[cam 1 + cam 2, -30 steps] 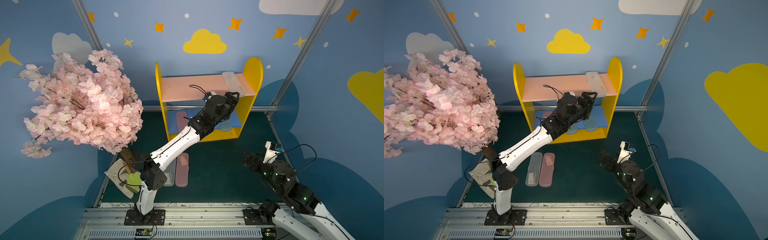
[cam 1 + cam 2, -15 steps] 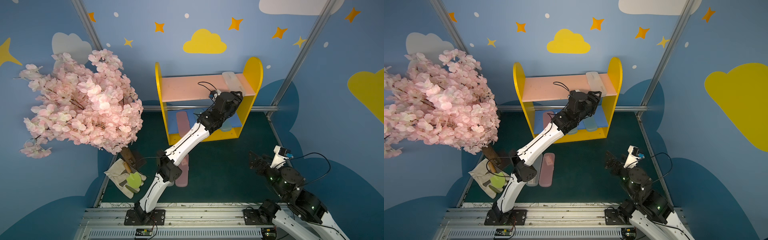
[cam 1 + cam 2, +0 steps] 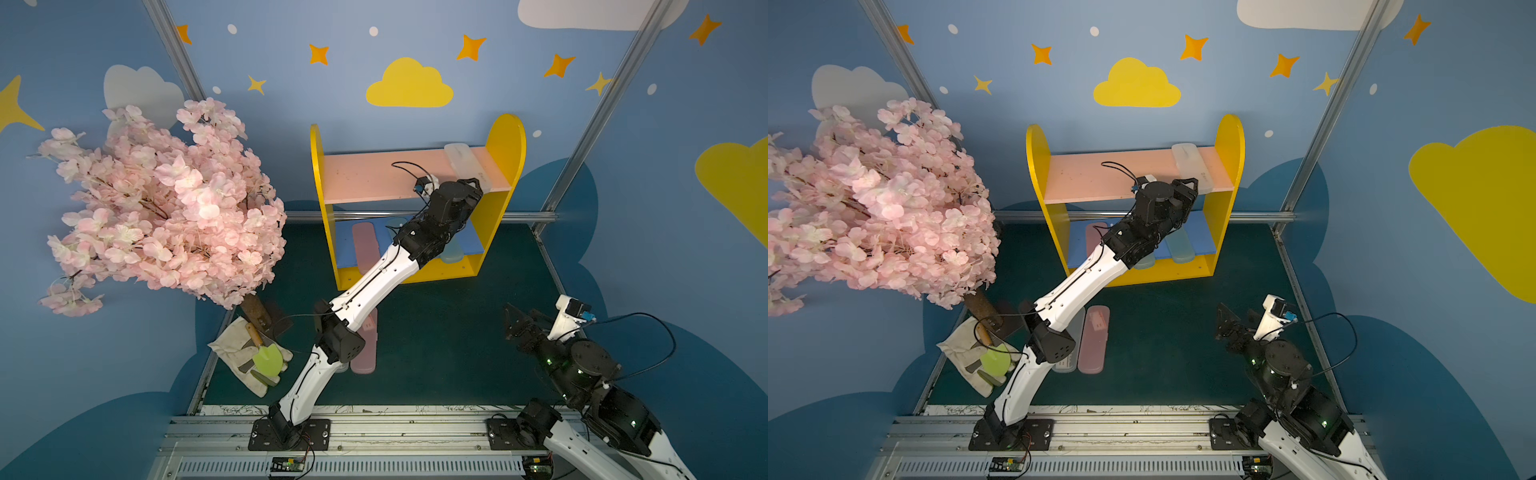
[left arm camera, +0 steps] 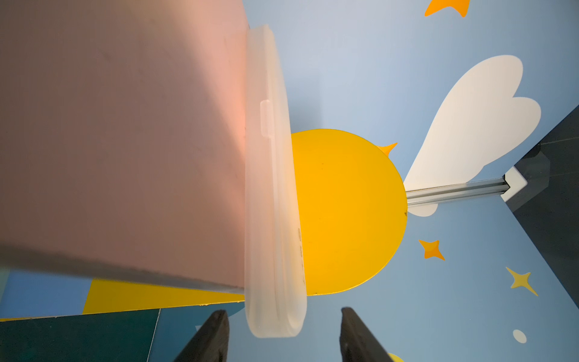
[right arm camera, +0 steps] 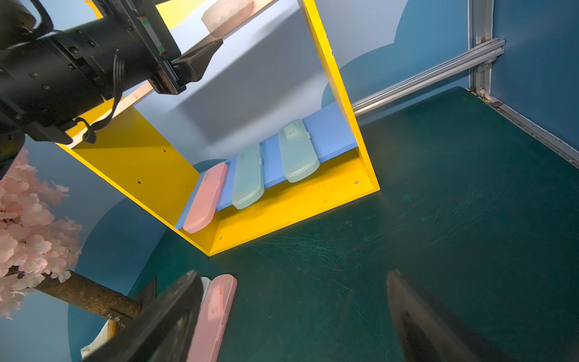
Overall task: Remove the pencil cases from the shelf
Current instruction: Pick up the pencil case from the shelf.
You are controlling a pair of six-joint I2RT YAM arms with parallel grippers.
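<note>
The small two-tier shelf with yellow round-topped side panels (image 3: 505, 137) stands on the dark green bench (image 3: 449, 332). Its pink board (image 3: 365, 176) carries a frosted white plastic pencil case (image 3: 463, 164). Its blue board (image 5: 326, 131) carries a pink plastic case (image 5: 205, 197) and two pale teal cases (image 5: 249, 177) (image 5: 297, 150). A second pink case (image 3: 1096, 340) and a frosted case (image 3: 1066, 367) lie side by side on the bench.
</note>
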